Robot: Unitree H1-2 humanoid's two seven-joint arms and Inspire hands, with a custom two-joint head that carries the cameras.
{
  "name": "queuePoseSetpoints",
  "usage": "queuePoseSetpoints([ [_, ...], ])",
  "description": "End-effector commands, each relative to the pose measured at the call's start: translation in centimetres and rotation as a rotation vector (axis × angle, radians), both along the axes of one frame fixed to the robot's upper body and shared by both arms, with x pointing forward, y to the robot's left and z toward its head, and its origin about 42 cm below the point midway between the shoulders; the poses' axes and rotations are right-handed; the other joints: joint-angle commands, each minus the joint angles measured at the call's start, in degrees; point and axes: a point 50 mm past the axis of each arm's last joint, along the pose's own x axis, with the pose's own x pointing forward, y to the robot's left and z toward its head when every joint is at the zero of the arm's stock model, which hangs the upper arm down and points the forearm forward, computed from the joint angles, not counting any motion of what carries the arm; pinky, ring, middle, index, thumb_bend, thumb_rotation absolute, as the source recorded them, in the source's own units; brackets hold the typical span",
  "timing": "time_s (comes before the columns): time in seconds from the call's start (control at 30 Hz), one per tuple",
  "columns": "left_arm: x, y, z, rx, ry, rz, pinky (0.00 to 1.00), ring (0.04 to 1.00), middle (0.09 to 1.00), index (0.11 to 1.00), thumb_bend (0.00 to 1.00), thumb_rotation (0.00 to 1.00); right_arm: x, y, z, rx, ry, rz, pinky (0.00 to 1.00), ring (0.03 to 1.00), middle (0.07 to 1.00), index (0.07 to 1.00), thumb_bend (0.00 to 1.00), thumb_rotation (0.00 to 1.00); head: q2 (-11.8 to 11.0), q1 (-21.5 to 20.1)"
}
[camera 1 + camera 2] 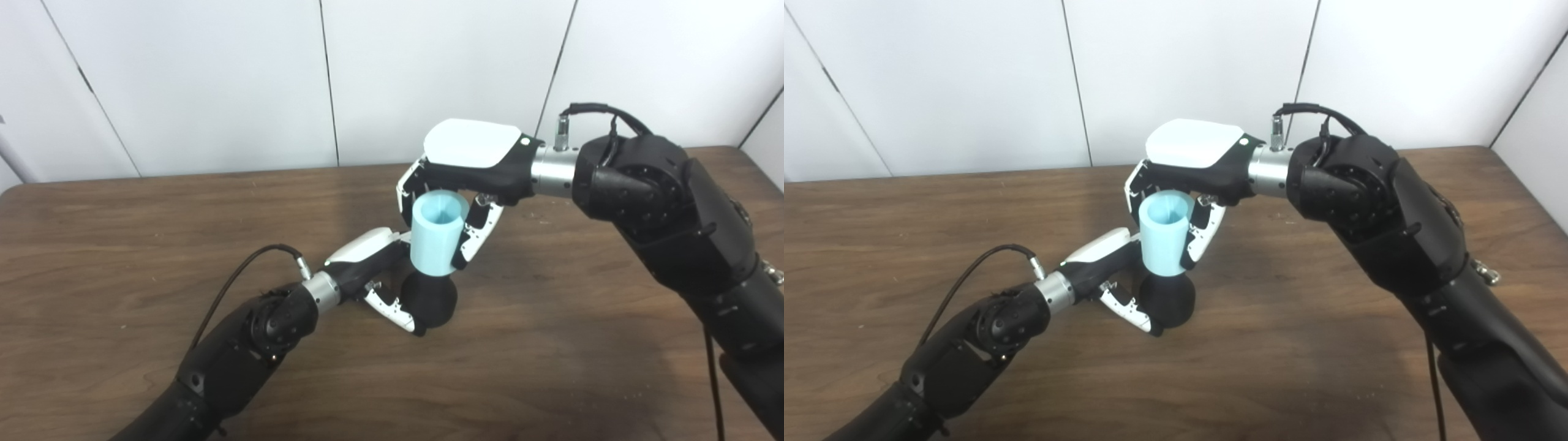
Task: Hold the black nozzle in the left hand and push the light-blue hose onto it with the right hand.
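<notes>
— What can't you see from your seat?

— The joint itself. The light-blue hose (436, 231) covers the top of the black nozzle (433, 301), so you cannot tell how far it sits on; only the rounded black base shows below it.

— And the hands?

— Your left hand (375, 269) has its fingers wrapped around the nozzle's base, partly hidden behind it. Your right hand (1193, 160) reaches from above, fingers clamped on the hose's sides.

— Anything in the hose?

— Its open top faces you and shows a hollow, pale-blue bore. Everything is above the middle of the wooden table (1311, 343).
</notes>
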Motion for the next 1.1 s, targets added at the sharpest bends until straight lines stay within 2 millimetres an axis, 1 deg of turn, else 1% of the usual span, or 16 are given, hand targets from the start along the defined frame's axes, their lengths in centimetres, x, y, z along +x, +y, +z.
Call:
queuePoseSetpoints([
  [0.0, -3.6, 1.4, -7.2, 0.235, 0.257, -0.040, 1.00, 1.000, 0.953, 0.480, 0.52, 0.06, -0.2, -1.1, 1.7, 0.029, -0.092, -0.012, 0.38, 0.415, 0.471, 0.519, 0.50, 0.00, 0.07, -0.03],
  [0.3, -3.6, 1.4, -7.0, 0.232, 0.261, -0.039, 1.00, 1.000, 0.953, 0.480, 0.52, 0.06, -0.4, -1.0, -0.5, 0.186, -0.171, -0.049, 0.37, 0.420, 0.471, 0.506, 0.50, 0.00, 0.22, 0.01],
  [0.53, -3.6, 1.4, -6.9, 0.232, 0.258, -0.036, 1.00, 1.000, 0.953, 0.480, 0.52, 0.06, -0.3, -0.7, -1.0, 0.213, -0.181, -0.059, 0.37, 0.438, 0.481, 0.497, 0.50, 0.00, 0.39, -0.04],
  [0.83, -3.4, 1.3, -6.7, 0.231, 0.256, -0.042, 1.00, 1.000, 0.953, 0.480, 0.52, 0.06, -0.7, -0.1, -2.1, 0.159, -0.145, -0.042, 0.36, 0.436, 0.480, 0.503, 0.50, 0.00, 0.63, 0.10],
  [0.9, -3.4, 1.3, -6.7, 0.226, 0.257, -0.043, 1.00, 1.000, 0.953, 0.480, 0.52, 0.06, -0.5, -0.1, -2.4, 0.124, -0.121, -0.028, 0.37, 0.430, 0.467, 0.512, 0.50, 0.00, 0.63, 0.10],
  [1.03, -3.4, 1.4, -6.9, 0.219, 0.260, -0.044, 1.00, 1.000, 0.950, 0.480, 0.52, 0.06, -0.1, -0.1, -1.9, 0.054, -0.073, -0.014, 0.39, 0.420, 0.452, 0.520, 0.50, 0.00, 0.75, 0.04],
  [1.07, -3.5, 1.5, -6.9, 0.220, 0.260, -0.044, 1.00, 1.000, 0.950, 0.480, 0.52, 0.06, -0.2, 0.0, -1.1, 0.028, -0.060, -0.006, 0.39, 0.419, 0.450, 0.520, 0.50, 0.00, 0.76, -0.05],
])
